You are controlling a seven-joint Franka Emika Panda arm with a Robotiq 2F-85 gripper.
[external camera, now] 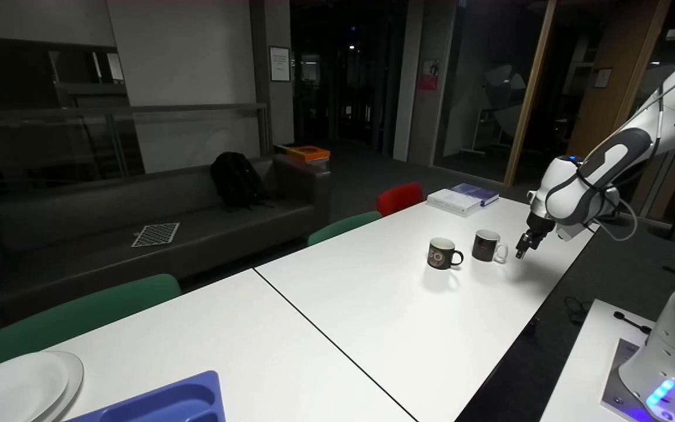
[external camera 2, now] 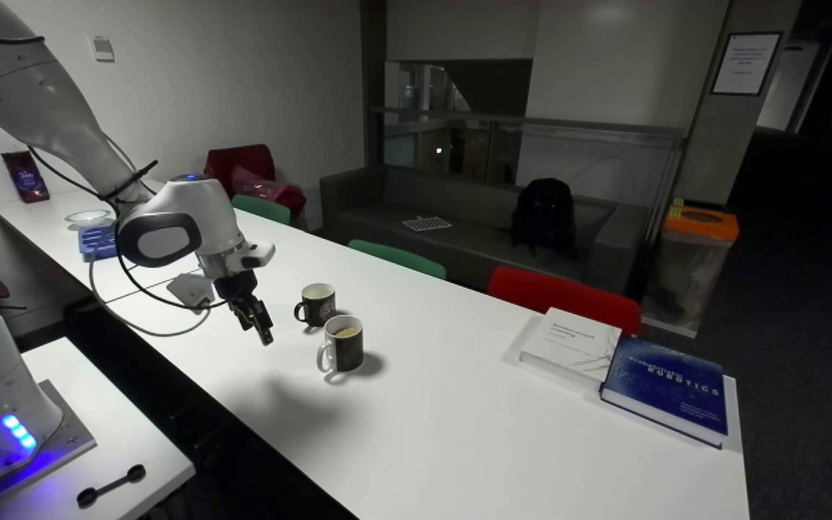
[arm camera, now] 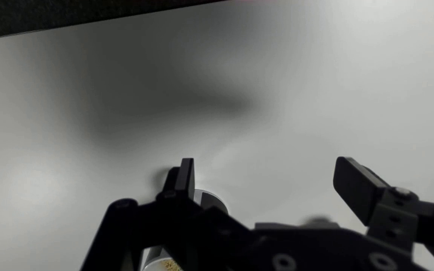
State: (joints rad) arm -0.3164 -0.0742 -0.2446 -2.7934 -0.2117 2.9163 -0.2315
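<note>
My gripper (arm camera: 264, 161) is open above the white table, its two black fingers (arm camera: 356, 184) wide apart with only tabletop between them. In an exterior view the gripper (external camera: 521, 253) hangs beside the handle of a black-and-white mug (external camera: 483, 246), apart from it. That mug (external camera 2: 347, 350) stands upright and holds something yellowish and grainy. In the wrist view the mug (arm camera: 213, 201) is at the lower left, largely hidden behind the gripper's left finger and linkage. Close to it stands a dark mug with a black handle (external camera: 439, 258); its inside is pale, and its bottom is hidden.
A white book (external camera 2: 571, 343) and a blue book (external camera 2: 665, 390) lie at one end of the table. Toward the opposite end are white plates (external camera: 18, 390) and a blue tray (external camera: 182, 401). Green chairs and a red chair (external camera: 399, 199) line the side by the sofa.
</note>
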